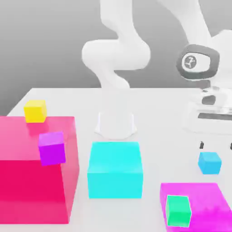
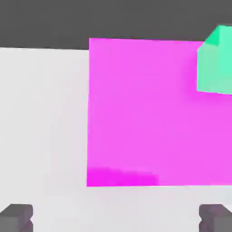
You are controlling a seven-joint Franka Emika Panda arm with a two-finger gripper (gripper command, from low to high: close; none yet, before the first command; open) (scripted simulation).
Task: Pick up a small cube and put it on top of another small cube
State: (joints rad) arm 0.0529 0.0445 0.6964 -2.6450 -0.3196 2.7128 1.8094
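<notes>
A small sky-blue cube [image 1: 210, 162] rests on the white table on the exterior view's right. My gripper [image 1: 215, 145] hangs just above it and stands open, its two dark fingertips [image 1: 200, 145] wide apart with nothing between them. In the hand view the gripper [image 2: 115, 219] looks down on a flat magenta block [image 2: 149, 113], and both grey fingertips [image 2: 16, 217] stay apart. Other small cubes are a green one [image 1: 177, 210] [image 2: 216, 61] on the magenta block [image 1: 199, 199], a yellow one [image 1: 35, 111] on the big pink block [image 1: 36, 181], and a purple one [image 1: 52, 148] on top of that block's front right corner.
A large cyan block [image 1: 115, 170] stands mid-table between the pink block and the magenta block. The arm's white base [image 1: 115, 124] rises behind it. Bare table [image 1: 158, 149] lies between the cyan block and the sky-blue cube.
</notes>
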